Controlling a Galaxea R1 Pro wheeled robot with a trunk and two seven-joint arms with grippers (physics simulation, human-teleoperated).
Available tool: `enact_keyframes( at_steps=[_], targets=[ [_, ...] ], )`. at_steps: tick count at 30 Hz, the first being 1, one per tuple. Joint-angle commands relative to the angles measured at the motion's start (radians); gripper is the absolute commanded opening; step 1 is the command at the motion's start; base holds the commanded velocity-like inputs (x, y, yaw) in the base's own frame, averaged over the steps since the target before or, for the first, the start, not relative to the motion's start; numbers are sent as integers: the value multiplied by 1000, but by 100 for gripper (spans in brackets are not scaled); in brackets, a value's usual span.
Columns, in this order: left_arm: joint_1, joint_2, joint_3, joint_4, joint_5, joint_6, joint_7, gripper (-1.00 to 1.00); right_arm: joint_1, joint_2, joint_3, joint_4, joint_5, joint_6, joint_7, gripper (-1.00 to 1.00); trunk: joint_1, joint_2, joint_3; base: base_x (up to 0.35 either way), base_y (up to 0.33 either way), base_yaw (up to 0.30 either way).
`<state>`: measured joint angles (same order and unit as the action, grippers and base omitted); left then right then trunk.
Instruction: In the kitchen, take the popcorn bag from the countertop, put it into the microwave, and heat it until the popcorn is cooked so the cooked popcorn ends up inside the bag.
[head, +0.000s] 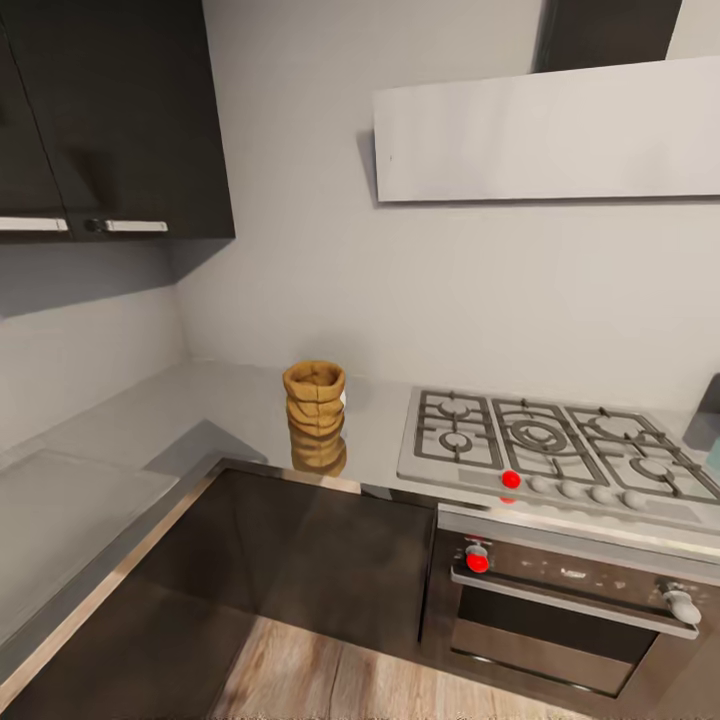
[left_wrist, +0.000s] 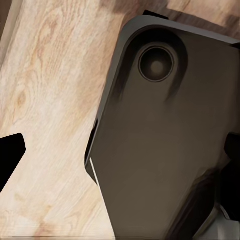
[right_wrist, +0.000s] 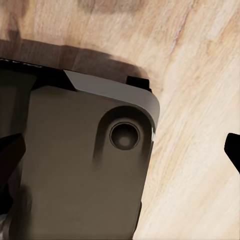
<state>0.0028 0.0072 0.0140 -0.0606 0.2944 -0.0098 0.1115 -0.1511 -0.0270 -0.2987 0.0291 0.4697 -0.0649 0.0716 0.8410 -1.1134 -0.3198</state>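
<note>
The popcorn bag (head: 315, 397), a tan ridged sack with a rolled rim, stands upright on the grey countertop (head: 180, 420) near the inner corner, and its reflection shows below it. A sliver of the microwave (head: 712, 440), dark with a mint-blue corner, is cut off at the right edge past the hob. In the left wrist view my left gripper (left_wrist: 120, 155) hangs open over the robot's dark base, both black fingertips (left_wrist: 10, 155) showing. In the right wrist view my right gripper (right_wrist: 122, 155) is likewise open with nothing between its fingers, and a black fingertip (right_wrist: 234, 150) shows at each side.
A grey gas hob (head: 545, 445) with grey grates lies right of the bag, above a steel oven (head: 570, 600) with red knobs. Dark wall cabinets (head: 120, 120) hang at upper left and a pale hood (head: 550, 130) over the hob. Wooden floor (head: 320, 670) lies before the dark cabinet fronts.
</note>
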Motion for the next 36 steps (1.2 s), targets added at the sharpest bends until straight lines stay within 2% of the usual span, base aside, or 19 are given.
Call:
enact_keyframes(
  at_steps=[1, 36],
  targets=[
    [0, 0, 2, -1, 6, 0, 2, 100, -1, -1, -9, 3, 7, -6, 2, 100, 0, -1, -3, 0, 0, 0],
    [0, 0, -3, 1, 3, -1, -1, 100, -1, -2, -10, 3, 7, -12, 0, 100, 0, -1, -58, 0, 0, 0]
  ],
)
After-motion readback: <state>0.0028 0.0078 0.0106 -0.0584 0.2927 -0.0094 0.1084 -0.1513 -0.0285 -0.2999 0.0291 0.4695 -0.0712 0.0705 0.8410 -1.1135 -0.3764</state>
